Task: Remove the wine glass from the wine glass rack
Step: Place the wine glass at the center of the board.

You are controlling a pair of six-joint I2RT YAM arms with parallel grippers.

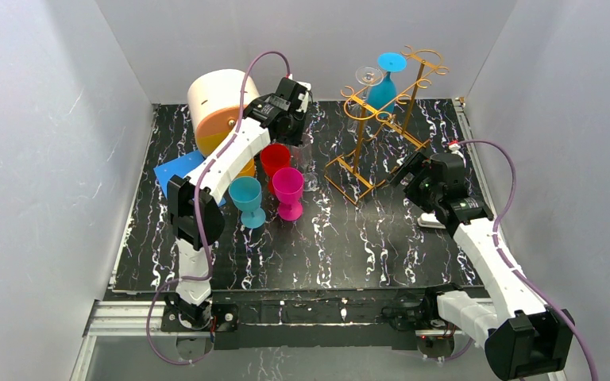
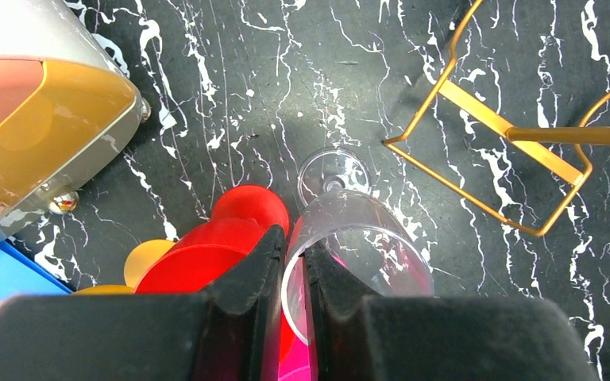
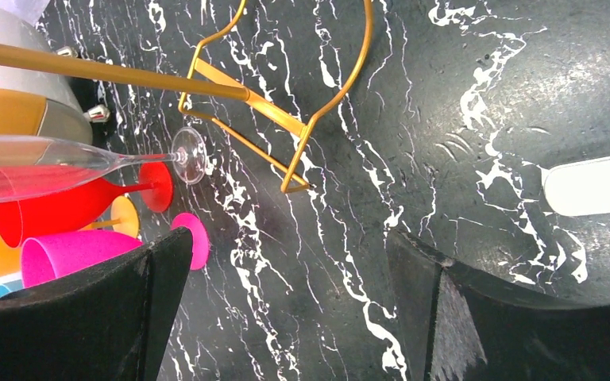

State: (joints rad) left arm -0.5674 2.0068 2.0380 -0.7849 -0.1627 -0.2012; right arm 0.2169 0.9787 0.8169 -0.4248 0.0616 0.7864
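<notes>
My left gripper (image 2: 294, 262) is shut on the rim of a clear wine glass (image 2: 365, 230), one finger inside the bowl and one outside. The glass stands upright next to the red glass (image 1: 275, 159), left of the wine glass rack (image 1: 381, 135); I cannot tell whether its foot (image 2: 333, 171) touches the table. On the golden wire rack a blue glass (image 1: 383, 87) and a clear glass (image 1: 368, 77) hang upside down. My right gripper (image 1: 409, 171) hovers open by the rack's base (image 3: 286, 119), nothing between its fingers (image 3: 159, 278).
Red, pink (image 1: 288, 190) and teal (image 1: 246, 198) glasses stand in a cluster near the held glass. A cream and orange round container (image 1: 221, 111) and a blue sheet (image 1: 176, 173) sit at the back left. A flat white object (image 3: 596, 184) lies beside the right arm.
</notes>
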